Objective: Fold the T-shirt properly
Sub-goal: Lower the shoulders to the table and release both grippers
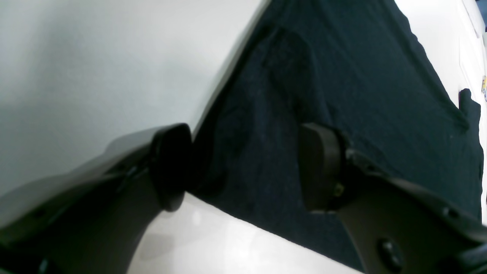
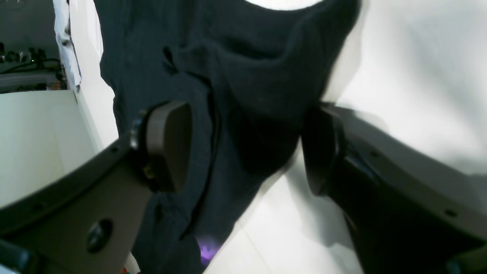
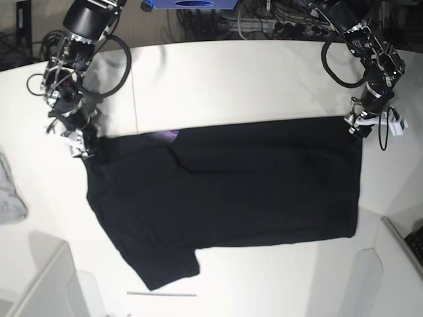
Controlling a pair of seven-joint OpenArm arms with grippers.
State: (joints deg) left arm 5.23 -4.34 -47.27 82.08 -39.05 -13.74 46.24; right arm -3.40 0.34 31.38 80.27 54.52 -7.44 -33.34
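Observation:
The black T-shirt point(image 3: 231, 185) lies spread flat on the white table point(image 3: 231, 79), one sleeve pointing to the front left. A bit of purple print shows at its far edge point(image 3: 165, 135) and in the right wrist view point(image 2: 207, 249). My left gripper point(image 3: 354, 128) is at the shirt's far right corner. In the left wrist view it point(image 1: 245, 167) is open, its fingers point(image 1: 319, 167) on either side of the shirt's point(image 1: 342, 76) corner. My right gripper point(image 3: 82, 148) is at the far left corner. It is open point(image 2: 243, 150), with bunched black cloth point(image 2: 251, 76) between the fingers.
A small light-grey cloth point(image 3: 10, 191) lies at the table's left edge. A thin white strip point(image 3: 162, 294) lies near the front edge. Grey bin rims stand at the front left point(image 3: 46, 284) and front right point(image 3: 396, 251). Cables run behind the table point(image 3: 264, 16).

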